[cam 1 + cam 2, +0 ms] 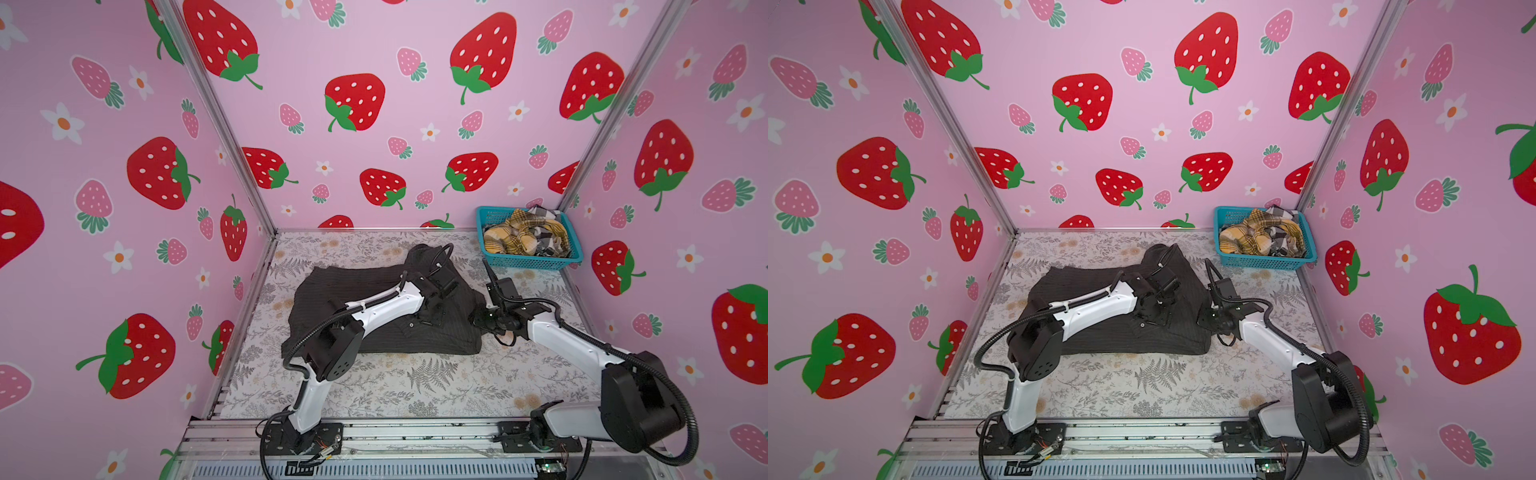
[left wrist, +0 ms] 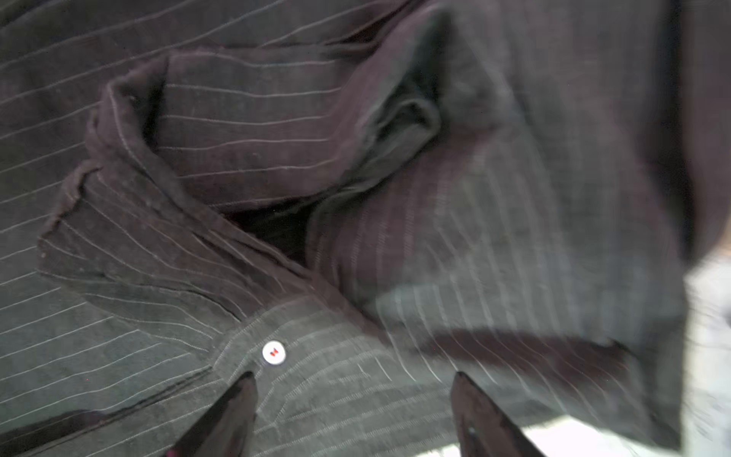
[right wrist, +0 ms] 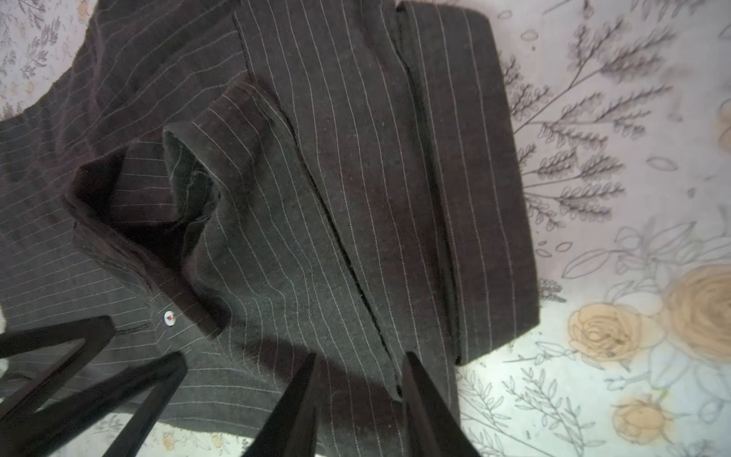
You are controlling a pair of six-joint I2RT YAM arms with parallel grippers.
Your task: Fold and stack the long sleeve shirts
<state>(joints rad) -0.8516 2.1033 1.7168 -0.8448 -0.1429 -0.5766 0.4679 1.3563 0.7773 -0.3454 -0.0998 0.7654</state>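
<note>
Black fingertips of the left gripper (image 2: pixel 355 374) stand wide apart just above the pinstriped shirt (image 2: pixel 435 237). They are close beside a pale button (image 2: pixel 273 353) below the rumpled collar (image 2: pixel 166 205), and nothing is pinched between them. The right gripper (image 3: pixel 360 356) hangs over the same shirt's folded side, its jaws parted more narrowly above a dark seam, released, with the cloth lying flat beneath. In both top views the pinstriped shirt (image 1: pixel 345 282) (image 1: pixel 1075 278) lies partly folded in the middle of the flowered table (image 1: pixel 415 386), with both arms reaching over its right half. In the far right corner a turquoise basket (image 1: pixel 528 261) holds the yellow plaid shirt (image 1: pixel 515 241) and the checked shirt (image 1: pixel 542 212), crumpled together.
</note>
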